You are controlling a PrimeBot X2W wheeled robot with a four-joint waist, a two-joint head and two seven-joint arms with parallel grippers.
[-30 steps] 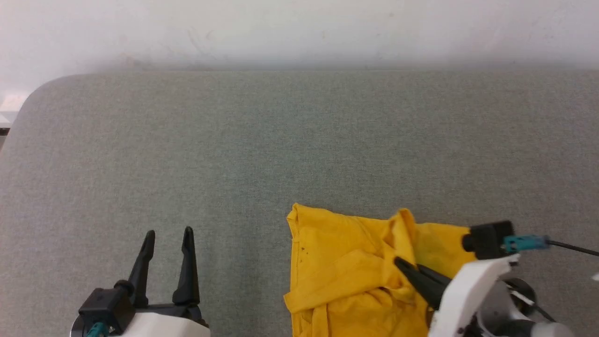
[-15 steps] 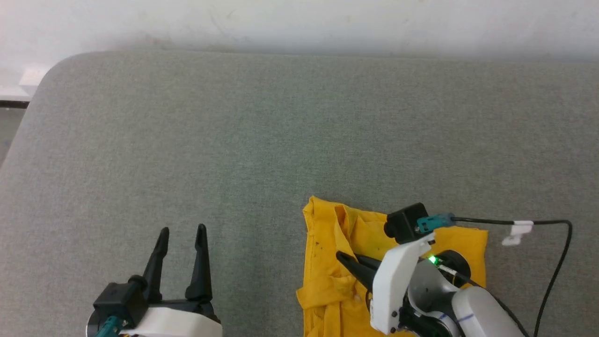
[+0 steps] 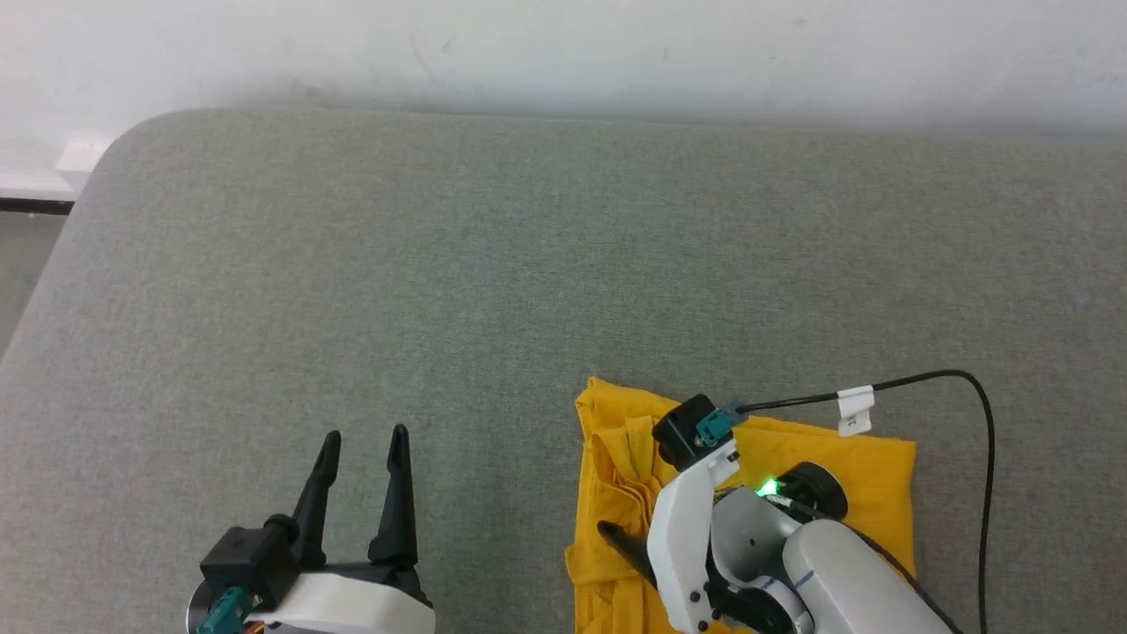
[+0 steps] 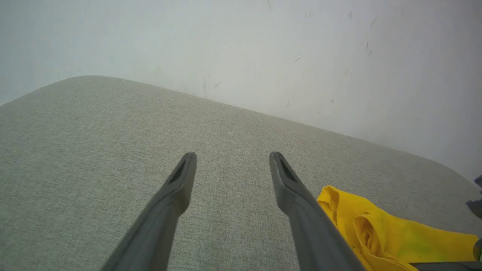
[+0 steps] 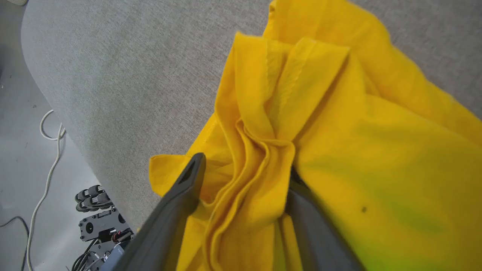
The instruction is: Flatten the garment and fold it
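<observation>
- Shirt (image 3: pixel 872 462): yellow and creased, on the grey table (image 3: pixel 528 264), near the front edge and right of centre. Its near end runs off the bottom of the head view.
- Left edge of the shirt is bunched into long folds. The right part lies flatter, and its far right corner is flat on the table.
- Right gripper (image 5: pixel 244 165): jaws apart, low over the bunched left side of the shirt.
- In the right wrist view a ridge of pleated cloth sits between the two fingers. One fingertip (image 5: pixel 194 165) is clear on top of the cloth and the other is partly covered by a fold.
- The fingers aren't pressed onto that ridge. Can't tell whether they touch it.
- The right forearm covers the middle of the shirt in the head view. A green light (image 3: pixel 769 487) is lit on the wrist.
- The cloth has a greenish tint at the lower right of the right wrist view, plus a small dark speck.
- A black cable (image 3: pixel 990 493) loops from the right wrist camera out over the table. It carries a white tag (image 3: pixel 856 409).
- Left gripper (image 3: pixel 366 436): jaws wide open with nothing between them. It hangs over bare table at the lower left, fingers pointing toward the white wall (image 3: pixel 563 44), apart from the shirt.
- Past the table's rounded corner in the right wrist view: floor (image 5: pixel 19 188), a white cord (image 5: pixel 49 150) and some dark gear (image 5: pixel 96 214).
</observation>
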